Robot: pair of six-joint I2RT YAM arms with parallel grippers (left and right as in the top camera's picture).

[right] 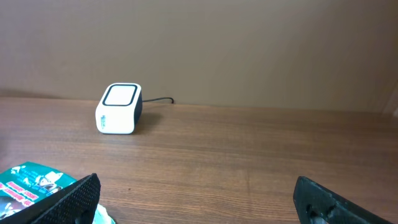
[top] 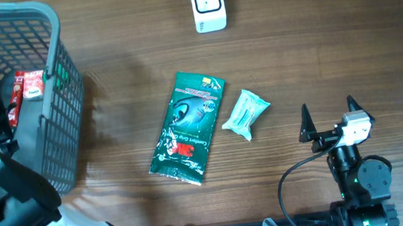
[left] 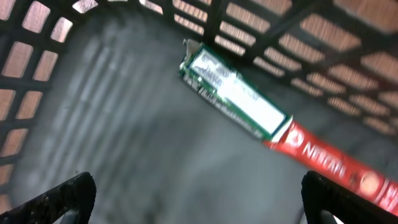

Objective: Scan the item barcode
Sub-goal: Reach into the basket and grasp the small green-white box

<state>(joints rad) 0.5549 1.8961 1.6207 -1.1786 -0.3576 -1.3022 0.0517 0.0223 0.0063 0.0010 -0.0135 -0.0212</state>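
Both hands gape empty, left hand [left: 199, 196] over a red-and-green sachet [left: 233, 96] in the grey mesh basket [top: 59, 121], right hand [top: 328, 106] idle. The green foil packet [top: 188, 128] lies flat on the table [top: 116, 31]; a pinch may skid off it.

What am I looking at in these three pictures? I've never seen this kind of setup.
This is a two-armed robot at a wooden table, each arm ending in a two-finger hand. One picture looks down from above; the other two come from a camera on each wrist. The left hand is open inside the grey basket, above a red and green packet lying on its floor. The right hand is open too, over bare table, facing the white scanner. In the middle lie a large green packet and a small pale packet beside it. Neither hand holds anything.
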